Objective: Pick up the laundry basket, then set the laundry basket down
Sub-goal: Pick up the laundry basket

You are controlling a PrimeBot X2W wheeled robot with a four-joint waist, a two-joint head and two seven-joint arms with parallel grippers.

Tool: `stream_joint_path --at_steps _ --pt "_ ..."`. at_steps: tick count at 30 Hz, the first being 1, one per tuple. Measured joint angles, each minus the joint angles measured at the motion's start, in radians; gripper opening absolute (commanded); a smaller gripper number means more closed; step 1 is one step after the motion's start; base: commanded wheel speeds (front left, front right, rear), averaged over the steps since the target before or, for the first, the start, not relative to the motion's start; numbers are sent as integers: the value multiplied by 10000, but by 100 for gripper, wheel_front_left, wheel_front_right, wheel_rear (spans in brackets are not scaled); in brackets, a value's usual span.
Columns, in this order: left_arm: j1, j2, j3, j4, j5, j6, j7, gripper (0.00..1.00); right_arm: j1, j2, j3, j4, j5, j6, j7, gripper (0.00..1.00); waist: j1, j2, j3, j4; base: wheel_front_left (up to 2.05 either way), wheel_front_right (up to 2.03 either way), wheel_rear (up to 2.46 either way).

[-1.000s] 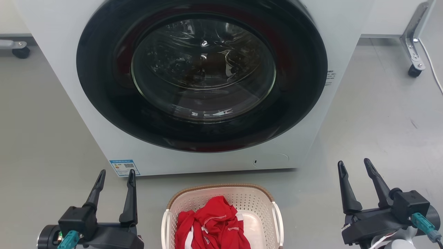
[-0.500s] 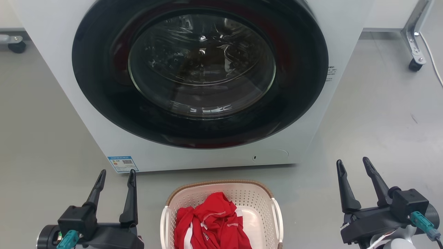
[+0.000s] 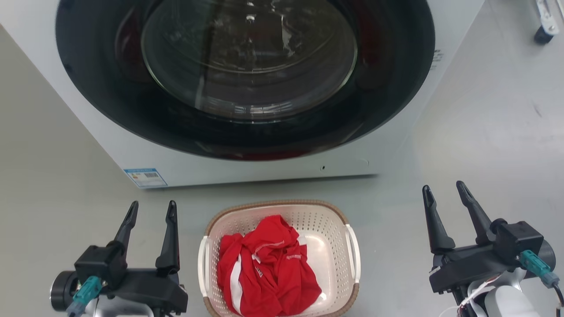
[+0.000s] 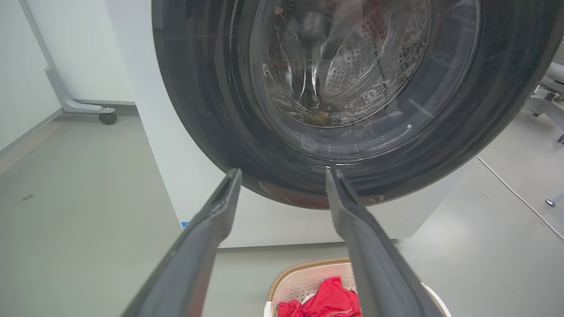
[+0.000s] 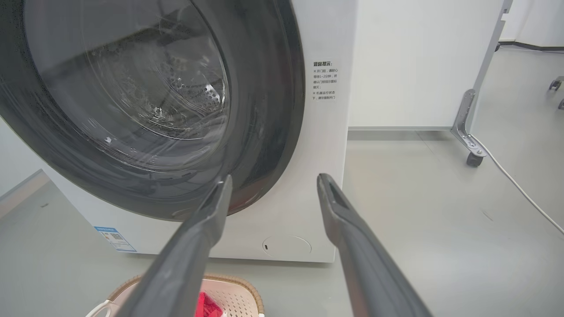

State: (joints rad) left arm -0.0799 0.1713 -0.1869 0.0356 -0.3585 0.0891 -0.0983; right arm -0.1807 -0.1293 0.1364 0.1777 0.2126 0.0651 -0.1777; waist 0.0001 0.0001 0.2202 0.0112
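Both sides of the laundry basket (image 3: 273, 203) are flanked: left hand (image 3: 153, 204) and right hand (image 3: 443, 186), fingers apart, hover clear of it.

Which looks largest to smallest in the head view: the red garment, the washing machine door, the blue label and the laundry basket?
1. washing machine door, by far
2. laundry basket
3. red garment, inside the basket
4. blue label on the machine's front, clearly smallest though farther away
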Motion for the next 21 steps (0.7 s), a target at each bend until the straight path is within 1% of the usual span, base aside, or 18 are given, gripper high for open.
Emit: stream_joint_path --at_steps 2,10,15,21 --pt "-105 -21 -31 33 0 0 12 100 -66 0 4 13 0 12 19 100 0 0 132 -4 0 0 0" --pt "-853 -77 -115 552 -188 -115 451 100 -767 13 113 232 4 52 270 100 1 0 1239 -26 0 0 0" --pt "-1634 -79 -198 1020 -245 -332 784 100 -1301 69 176 502 59 56 378 100 1 0 1960 -39 0 0 0" --pt "-2640 -132 -330 1916 -314 -591 1193 100 -1937 115 328 934 73 102 562 100 2 1 2845 -30 0 0 0"
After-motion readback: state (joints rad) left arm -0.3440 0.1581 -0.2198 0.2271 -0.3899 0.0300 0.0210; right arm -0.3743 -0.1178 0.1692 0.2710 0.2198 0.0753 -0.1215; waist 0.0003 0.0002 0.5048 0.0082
